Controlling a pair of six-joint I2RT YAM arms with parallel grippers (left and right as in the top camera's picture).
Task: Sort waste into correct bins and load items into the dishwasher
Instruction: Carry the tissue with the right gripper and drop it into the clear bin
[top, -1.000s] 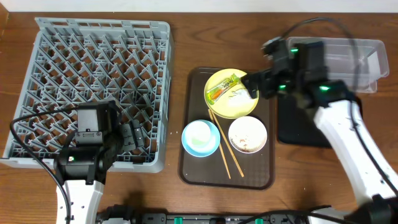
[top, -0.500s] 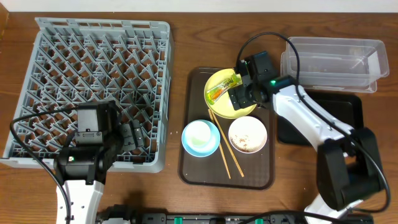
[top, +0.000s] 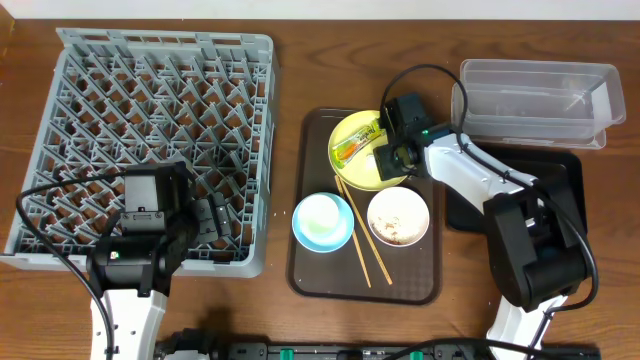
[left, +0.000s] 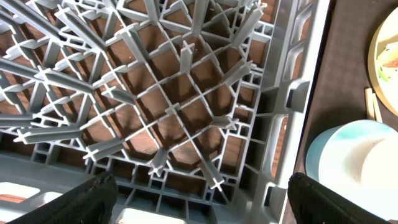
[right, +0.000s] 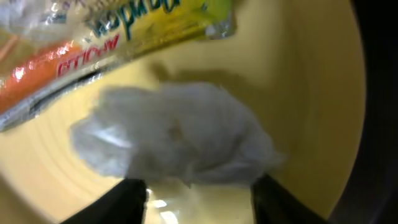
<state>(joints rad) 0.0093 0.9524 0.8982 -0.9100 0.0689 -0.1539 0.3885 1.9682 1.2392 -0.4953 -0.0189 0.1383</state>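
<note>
My right gripper (top: 386, 160) is down on the round yellow plate (top: 352, 178), still open, its jaws part-way in. In the right wrist view the white crumpled scrap (right: 180, 134) lies at the tips of the right gripper (right: 199, 186), one dark finger on each side. The green-and-orange wrapper (top: 358, 143) lies just beyond it (right: 118, 37). My left gripper (left: 199, 208) hangs wide open and holds nothing over the near right corner of the grey dish rack (top: 150, 90).
On the brown serving tray (top: 310, 270) stand a light blue bowl (top: 322, 222) with a white cup inside, a white bowl (top: 398, 216) with beige leftovers, and chopsticks (top: 360, 240). The clear tub (top: 535, 90) and black tray (top: 565, 190) sit at the right.
My right arm has swung left from beside the clear tub and dropped onto the plate, its jaws narrowing around the scrap. The left arm has not moved.
</note>
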